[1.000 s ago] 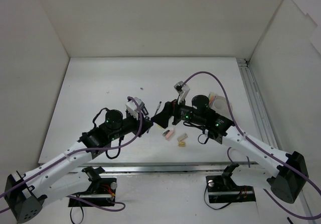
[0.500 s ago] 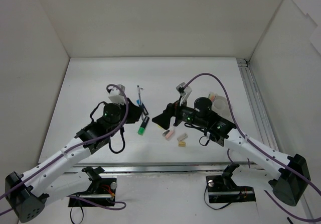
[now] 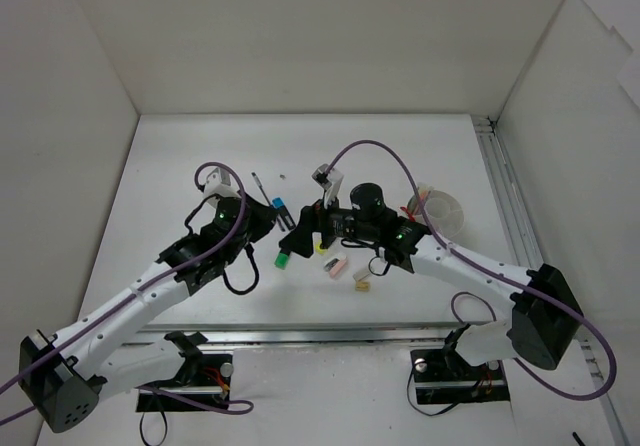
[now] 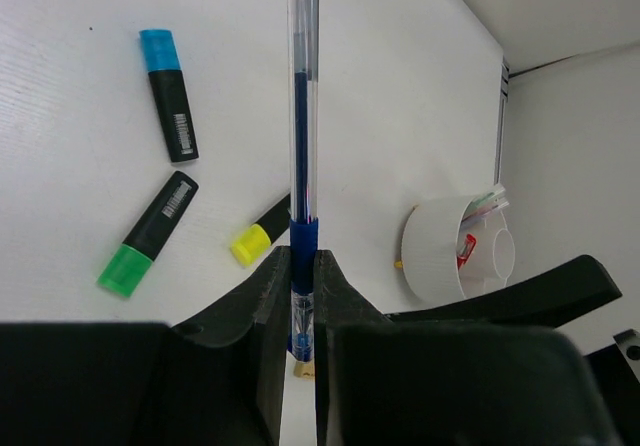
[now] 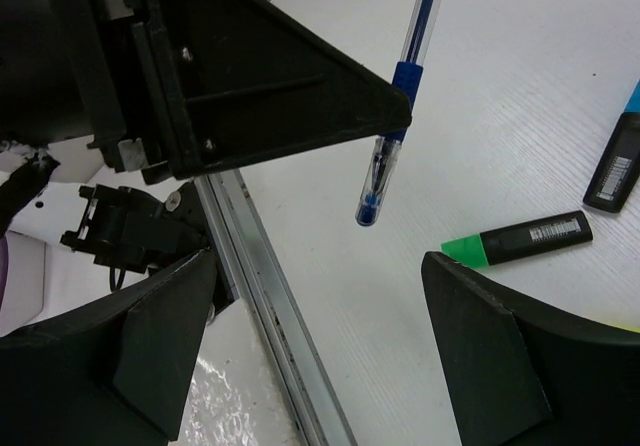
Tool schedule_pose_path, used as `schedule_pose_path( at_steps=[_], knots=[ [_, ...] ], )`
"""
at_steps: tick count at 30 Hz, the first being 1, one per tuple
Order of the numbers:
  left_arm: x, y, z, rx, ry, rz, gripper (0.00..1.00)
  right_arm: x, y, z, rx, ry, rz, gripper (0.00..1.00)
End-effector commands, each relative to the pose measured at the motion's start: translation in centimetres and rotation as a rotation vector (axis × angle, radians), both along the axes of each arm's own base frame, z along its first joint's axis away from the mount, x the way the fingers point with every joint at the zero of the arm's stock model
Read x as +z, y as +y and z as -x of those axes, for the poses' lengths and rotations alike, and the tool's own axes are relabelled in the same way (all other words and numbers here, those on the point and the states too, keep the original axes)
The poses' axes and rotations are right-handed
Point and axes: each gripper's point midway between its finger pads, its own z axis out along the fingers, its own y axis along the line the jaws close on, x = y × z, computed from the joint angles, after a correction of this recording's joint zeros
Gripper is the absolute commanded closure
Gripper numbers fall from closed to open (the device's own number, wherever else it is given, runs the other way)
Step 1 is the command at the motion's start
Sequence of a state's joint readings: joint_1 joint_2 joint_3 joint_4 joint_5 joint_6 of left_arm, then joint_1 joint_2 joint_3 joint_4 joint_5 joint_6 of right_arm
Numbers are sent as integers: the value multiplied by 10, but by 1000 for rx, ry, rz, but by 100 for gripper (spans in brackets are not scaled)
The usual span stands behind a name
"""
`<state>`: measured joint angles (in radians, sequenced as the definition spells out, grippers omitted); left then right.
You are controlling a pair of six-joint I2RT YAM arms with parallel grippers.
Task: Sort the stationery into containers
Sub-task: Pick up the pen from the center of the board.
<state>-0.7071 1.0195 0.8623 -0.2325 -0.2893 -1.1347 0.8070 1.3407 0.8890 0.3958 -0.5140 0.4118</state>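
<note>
My left gripper (image 4: 303,266) is shut on a clear blue pen (image 4: 303,116), which sticks out past its fingertips above the table; from above the pen (image 3: 262,186) shows as a thin dark line. Below lie black highlighters with blue (image 4: 168,96), green (image 4: 150,234) and yellow (image 4: 262,234) ends. My right gripper (image 5: 320,356) stands open and empty, close beside the left gripper (image 3: 265,221), with the pen's (image 5: 400,96) end hanging just in front. The white tub (image 4: 440,251) with its smaller cup (image 4: 495,251) sits to the right. Pink (image 3: 337,265) and tan (image 3: 362,286) erasers lie near the front.
White walls enclose the table on three sides. A metal rail (image 5: 270,306) runs along the near table edge, another along the right side (image 3: 505,206). Purple cables loop over both arms. The right arm's gripper (image 3: 298,238) hovers over the green highlighter (image 3: 287,256).
The left arm has pulled back to the left with the pen, uncovering the highlighters. The right gripper has moved left, closer to the left gripper.
</note>
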Motion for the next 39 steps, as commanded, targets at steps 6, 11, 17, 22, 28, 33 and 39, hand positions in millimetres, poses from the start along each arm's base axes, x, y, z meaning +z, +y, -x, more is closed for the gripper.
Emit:
schedule_pose_path(
  at_steps=[6,11,17,22,28,33,39],
  knots=[
    [42,-1,-2,18,-89,97,100,46,23,-24,-10,-167,-59,23],
    [42,0,6,12,-101,134,100,34,25,-31,-12,-173,-10,29],
    [44,-13,10,-33,-102,153,100,34,43,-33,37,-162,-54,44],
    [43,-19,8,-45,-105,152,100,37,49,-34,49,-168,-61,54],
    [42,-24,9,-55,-102,137,100,41,49,-36,34,-179,-83,66],
    [39,-26,10,-74,-105,116,100,47,39,-39,-20,-201,-85,100],
    [40,-26,12,-132,-139,46,32,37,14,-34,-85,-142,35,100]
  ],
)
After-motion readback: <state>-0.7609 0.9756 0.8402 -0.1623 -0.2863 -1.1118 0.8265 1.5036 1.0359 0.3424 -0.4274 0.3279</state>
